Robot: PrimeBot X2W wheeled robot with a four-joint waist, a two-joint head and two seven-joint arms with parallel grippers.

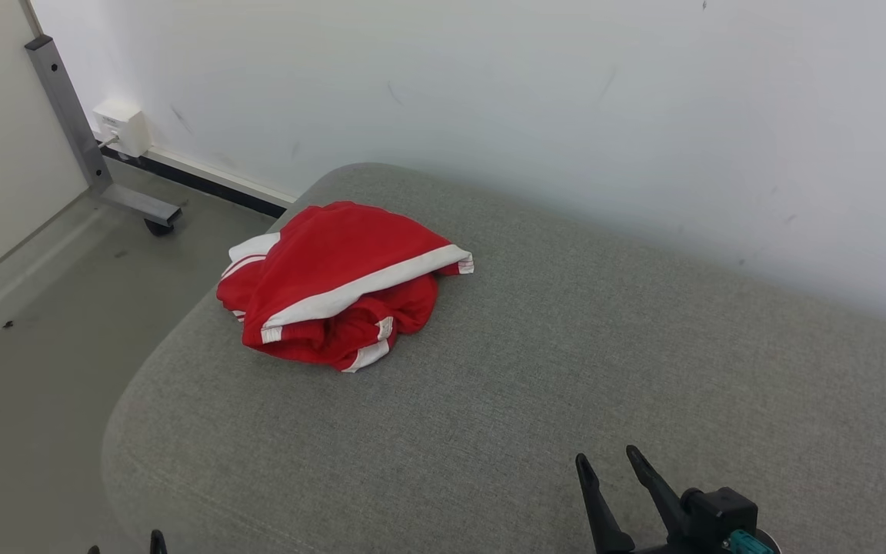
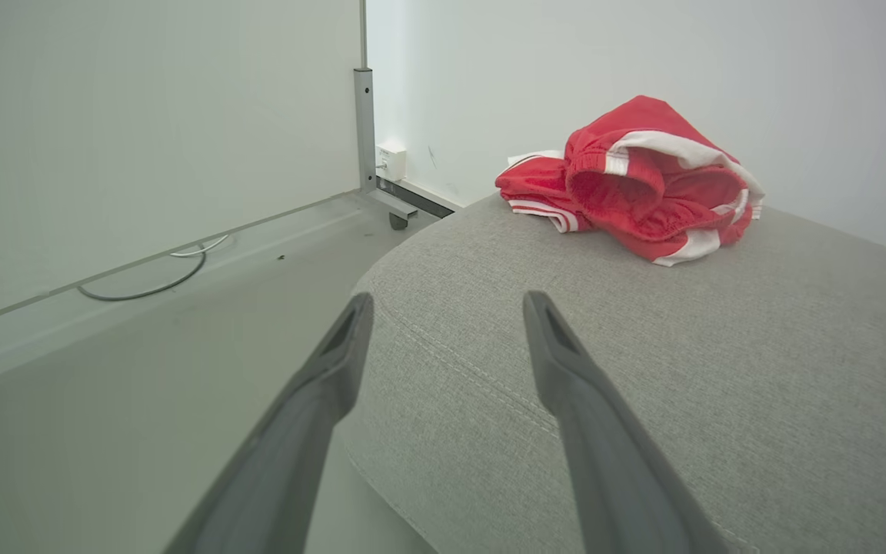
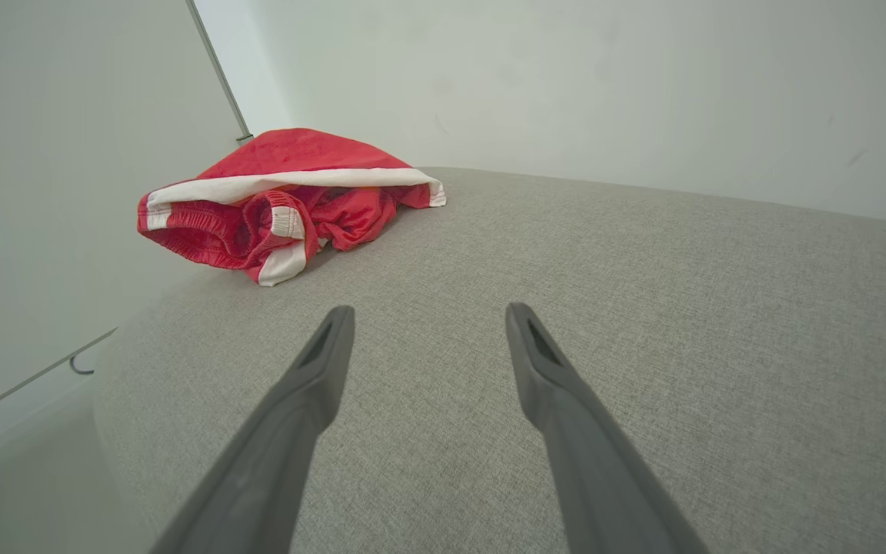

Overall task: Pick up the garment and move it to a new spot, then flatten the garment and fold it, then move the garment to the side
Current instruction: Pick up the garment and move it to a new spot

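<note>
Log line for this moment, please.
garment crumpled, untouched on cushion | left gripper jaws open | right gripper jaws open

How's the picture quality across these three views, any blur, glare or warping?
Head view: even, soft light, no glare, the red garment sharp, casting only a faint shadow on the grey cushion. Left wrist view: wide-angle stretch makes the left gripper loom large, softening toward the bottom edge. Right wrist view: same stretch on the right gripper; the garment is crisp.
</note>
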